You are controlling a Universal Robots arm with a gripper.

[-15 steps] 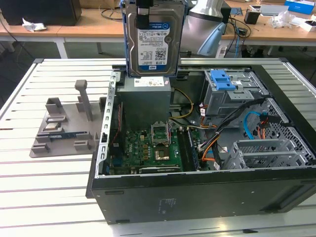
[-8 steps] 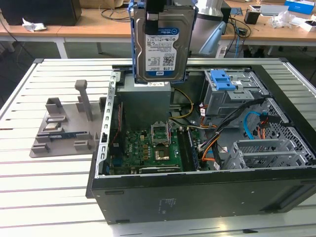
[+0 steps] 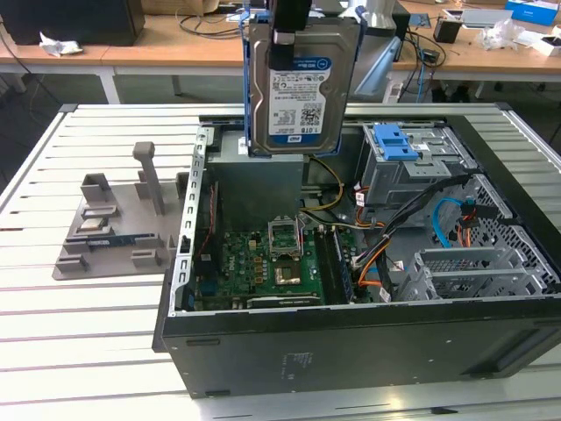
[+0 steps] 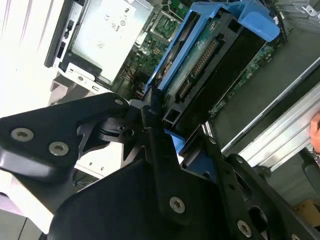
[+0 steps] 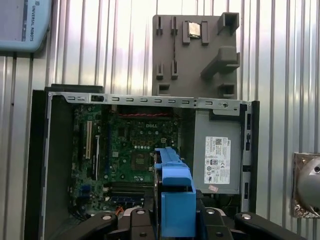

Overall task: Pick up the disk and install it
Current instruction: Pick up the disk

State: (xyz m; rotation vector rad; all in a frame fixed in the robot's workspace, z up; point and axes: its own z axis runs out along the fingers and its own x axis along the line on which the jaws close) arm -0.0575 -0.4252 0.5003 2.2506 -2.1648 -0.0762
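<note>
The disk [image 3: 302,88], a silver hard drive with a white-and-blue label in a blue carrier, hangs upright above the open computer case [image 3: 351,338]. My gripper [image 3: 290,26] is shut on its upper edge. In the second wrist view the black fingers [image 4: 152,112] clamp the blue carrier, and the disk [image 4: 210,65] shows its circuit-board side and connector. In the first wrist view the carrier's blue edge [image 5: 175,195] sticks out between the fingers, over the motherboard [image 5: 135,145]. The disk is well clear of the case's parts, over its back middle.
A grey metal drive cage with a blue latch [image 3: 394,140] sits at the case's back, on the exterior view's right. A grey power-supply box [image 3: 254,184] lies under the disk. A grey fixture plate [image 3: 114,228] rests on the slatted table [image 3: 88,307]. Cables [image 3: 386,254] cross the case.
</note>
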